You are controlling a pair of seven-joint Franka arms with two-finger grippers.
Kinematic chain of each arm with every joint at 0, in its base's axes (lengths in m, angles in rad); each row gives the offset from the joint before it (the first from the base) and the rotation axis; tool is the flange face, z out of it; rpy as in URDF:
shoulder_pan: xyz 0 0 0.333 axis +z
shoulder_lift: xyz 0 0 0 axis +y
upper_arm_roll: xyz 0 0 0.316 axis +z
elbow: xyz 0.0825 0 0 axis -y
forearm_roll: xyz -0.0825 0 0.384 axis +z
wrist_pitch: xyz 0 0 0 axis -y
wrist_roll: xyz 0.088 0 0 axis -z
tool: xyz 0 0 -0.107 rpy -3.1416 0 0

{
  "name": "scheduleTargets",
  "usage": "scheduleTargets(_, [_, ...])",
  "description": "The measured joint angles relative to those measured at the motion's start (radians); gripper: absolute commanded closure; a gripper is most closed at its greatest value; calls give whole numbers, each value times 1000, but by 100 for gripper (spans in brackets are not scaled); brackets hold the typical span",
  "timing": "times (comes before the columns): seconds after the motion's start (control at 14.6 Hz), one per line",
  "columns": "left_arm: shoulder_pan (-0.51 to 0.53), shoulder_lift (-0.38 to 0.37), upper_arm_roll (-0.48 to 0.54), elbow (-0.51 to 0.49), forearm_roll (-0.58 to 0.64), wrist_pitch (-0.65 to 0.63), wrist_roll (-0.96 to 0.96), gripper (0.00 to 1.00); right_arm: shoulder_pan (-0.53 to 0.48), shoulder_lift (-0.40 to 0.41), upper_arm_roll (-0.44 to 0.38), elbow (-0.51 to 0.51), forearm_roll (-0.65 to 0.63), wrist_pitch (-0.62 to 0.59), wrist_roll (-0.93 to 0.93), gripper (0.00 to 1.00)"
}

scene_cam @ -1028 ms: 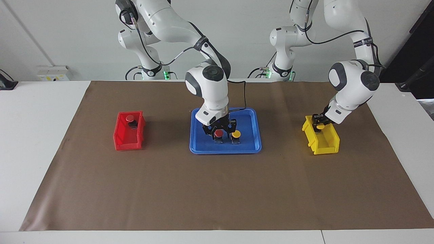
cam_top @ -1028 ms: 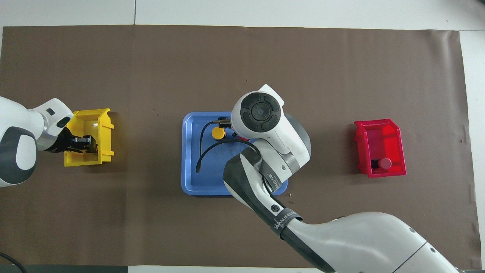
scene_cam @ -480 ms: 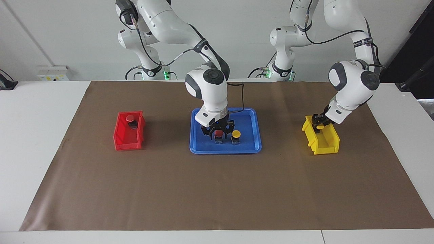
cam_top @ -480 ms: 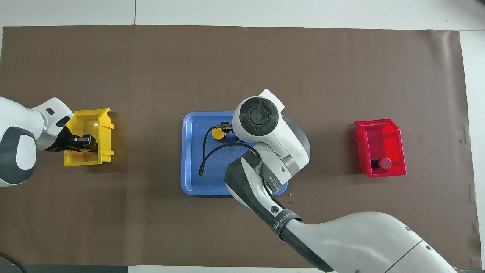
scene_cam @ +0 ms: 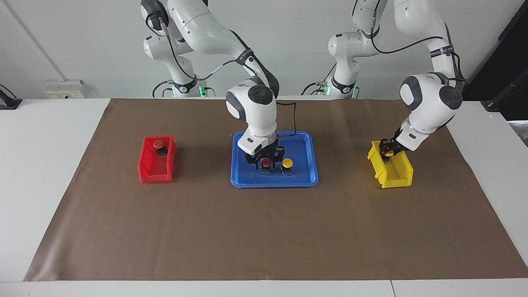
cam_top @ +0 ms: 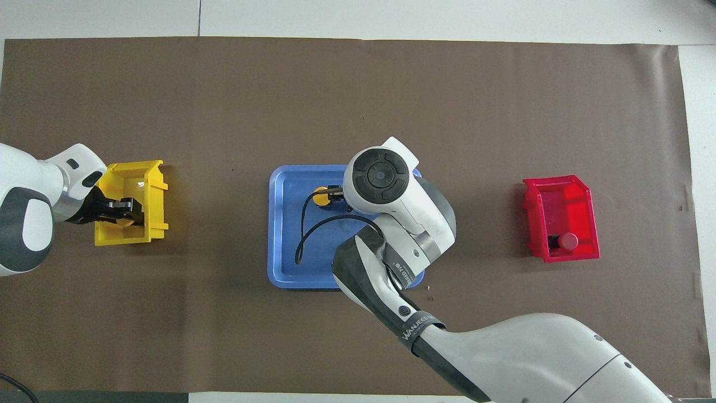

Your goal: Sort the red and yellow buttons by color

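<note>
My right end effector (scene_cam: 266, 158) has dropped lower around the red button (scene_cam: 266, 162) in the blue tray (scene_cam: 306, 178), fingers closing in, though I can't tell if they're gripping. A yellow button (scene_cam: 287, 163) sits just beside it. My left end effector (scene_cam: 387, 149), in the yellow bin (scene_cam: 397, 178), looks to be letting its yellow button (scene_cam: 388, 154) go. One red button (scene_cam: 158, 144) is binned in the red bin (scene_cam: 152, 175), so halfway.

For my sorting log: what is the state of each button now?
First red button: in red bin.
Second red button: upright on blue tray, right gripper down around it.
First yellow button: upright on tray, free.
Second yellow button: at yellow bin, at left gripper tip.
</note>
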Motion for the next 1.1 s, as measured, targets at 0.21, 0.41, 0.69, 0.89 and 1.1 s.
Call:
scheduleTargets(0.21, [0,-1,2,67,0,-80,0,43,0,0,0,-1,0,3,0,55])
scheduleTargets(0.41, [0,-8,1,204,0,-244,-5,5,0,-1,1,-1,0,15,0,69])
scheduleTargets(0.69, [-131,-19,-16,236,-6,-271,-260,1,-3,-10,-2,19,0,-2,0,70])
scheduleTargets(0.89, [-369,-15,-29,237,-10,-217,-559,2,-50,-66,-7,58,-1,-103,-71,70])
scheduleTargets(1.1, [-540,25,-32,235,-45,-112,-780,2,-199,-181,-12,59,-1,-262,-285,70])
